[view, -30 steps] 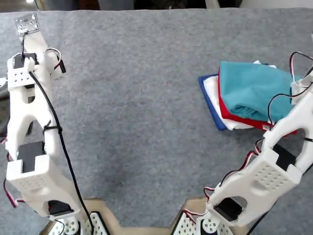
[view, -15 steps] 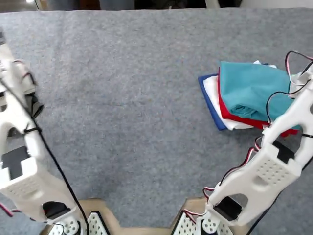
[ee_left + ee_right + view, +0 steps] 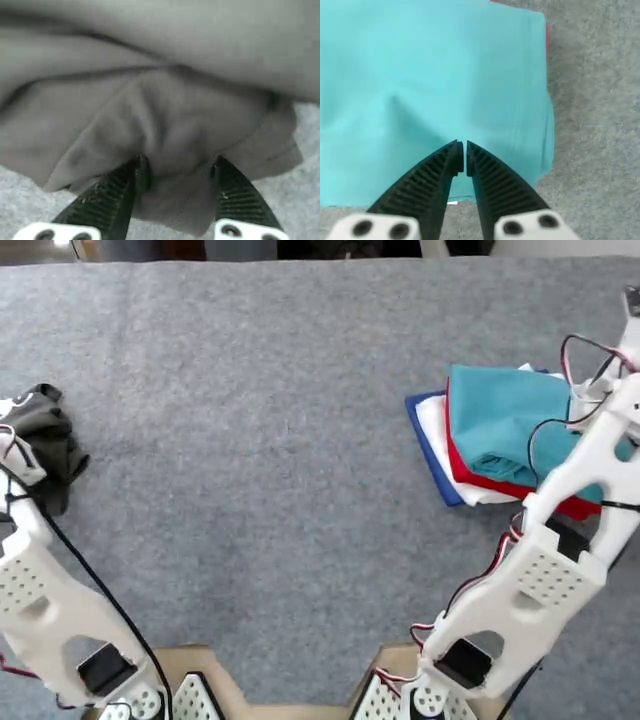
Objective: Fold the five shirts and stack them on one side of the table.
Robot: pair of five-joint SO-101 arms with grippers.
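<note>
**Claw closed above the teal shirt**

The right claw [image 3: 461,146] sits near the centre of the frame. Its two black ribbed fingers [image 3: 432,175] are drawn together, with only a thin slit between the tips. Beneath them lies a smooth teal folded cloth shirt [image 3: 420,75]. A thin red fabric edge [image 3: 546,32] peeks out from under one corner of it, beside the grey felt counter [image 3: 600,100].

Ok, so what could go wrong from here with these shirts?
The dark shirt lies bunched at the left edge of the table, by the left pincer; it might slide off or stay crumpled when pulled. The right pincer sits shut just over the teal shirt, which tops a skewed stack; a nudge could shift or unfold it.
</note>
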